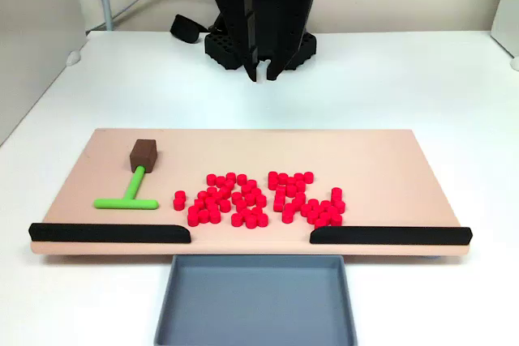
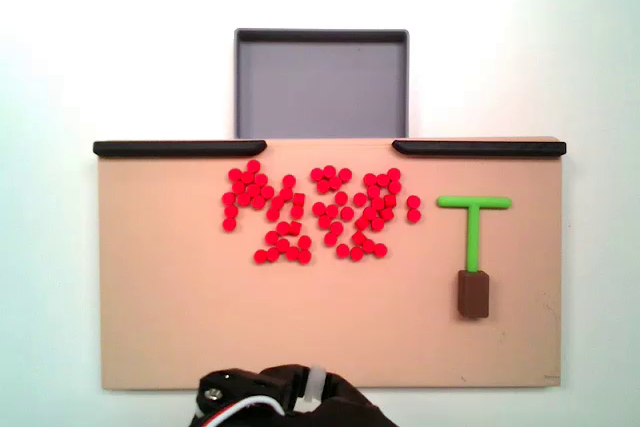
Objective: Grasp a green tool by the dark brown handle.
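Gripper (image 1: pixel 262 73) on the folded black arm hangs behind the flat pink board (image 1: pixel 389 160), fingertips pressed together and holding nothing.
Bright green T-shaped tool (image 1: pixel 130 194) lies flat on the board's left part in the fixed view facing the arm, its dark brown cube-shaped handle (image 1: pixel 144 155) pointing toward the arm, well apart from the gripper. Small red cylinders (image 1: pixel 259 198) cluster mid-board, beside the tool. A grey rectangular tray (image 1: pixel 255 301) sits on the white worktop (image 1: pixel 405 79), touching the board's front edge between two black strips (image 1: pixel 109 232).
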{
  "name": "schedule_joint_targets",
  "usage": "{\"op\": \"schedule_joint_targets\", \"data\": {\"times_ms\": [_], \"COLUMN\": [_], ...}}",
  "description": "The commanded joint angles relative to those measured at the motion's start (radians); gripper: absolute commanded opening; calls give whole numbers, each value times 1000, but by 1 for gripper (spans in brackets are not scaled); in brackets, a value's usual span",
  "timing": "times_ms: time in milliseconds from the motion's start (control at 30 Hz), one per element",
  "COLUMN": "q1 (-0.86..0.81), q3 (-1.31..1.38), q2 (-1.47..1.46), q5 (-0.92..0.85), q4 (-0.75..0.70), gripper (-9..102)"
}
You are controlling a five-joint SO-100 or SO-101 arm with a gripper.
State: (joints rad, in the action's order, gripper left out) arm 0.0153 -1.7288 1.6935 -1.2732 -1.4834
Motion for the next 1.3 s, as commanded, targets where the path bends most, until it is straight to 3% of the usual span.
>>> {"op": "schedule_joint_targets", "data": {"times_ms": [0,1267], "q1": [2,-9], "q3": [14,14], "q2": [35,-15], "q5": [0,2], "q4": [5,5], "gripper": [0,0]}}
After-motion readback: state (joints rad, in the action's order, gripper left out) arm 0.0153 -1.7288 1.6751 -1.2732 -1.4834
